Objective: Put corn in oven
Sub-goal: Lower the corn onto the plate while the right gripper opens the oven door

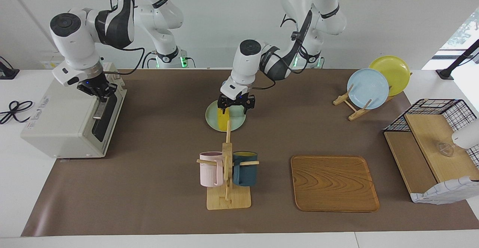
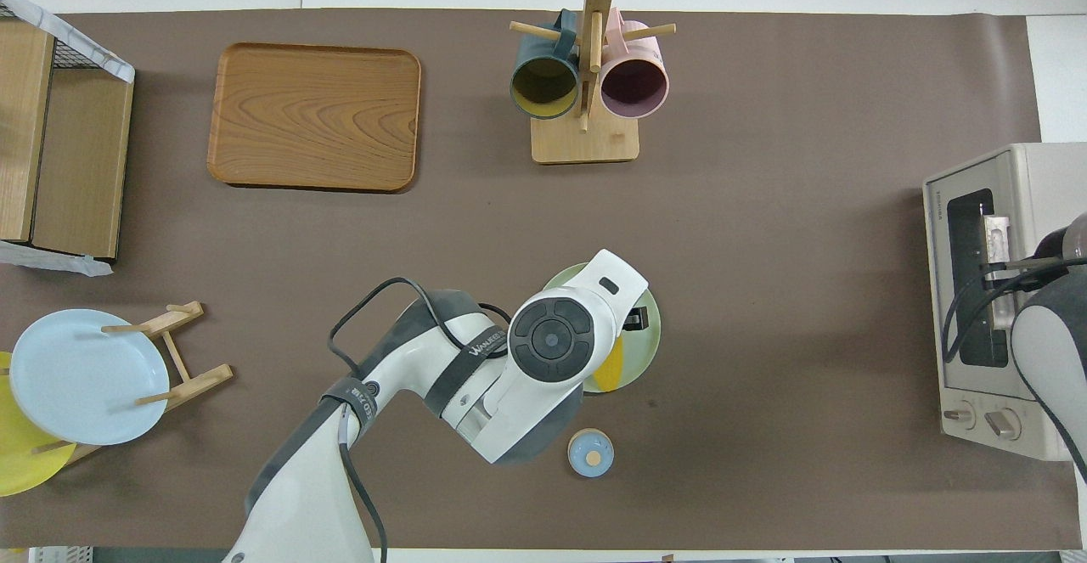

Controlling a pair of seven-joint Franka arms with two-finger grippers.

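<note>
Legible text is limited. The left arm (image 2: pixel 442 368) carries a grey band with lettering (apparently a brand, too small to read). The oven (image 1: pixel 56 124) bears a label on top and small print on its front, both illegible.

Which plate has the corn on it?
The pale green plate lying flat mid-table, under the left hand. The corn lies on it. The blue plate and yellow plate stand bare in a rack.

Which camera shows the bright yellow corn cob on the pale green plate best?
The facing view: the bright yellow corn cob lies on the pale green plate, below the left gripper, with much of its length exposed. In the overhead view the left arm hides all but part of it.
</note>
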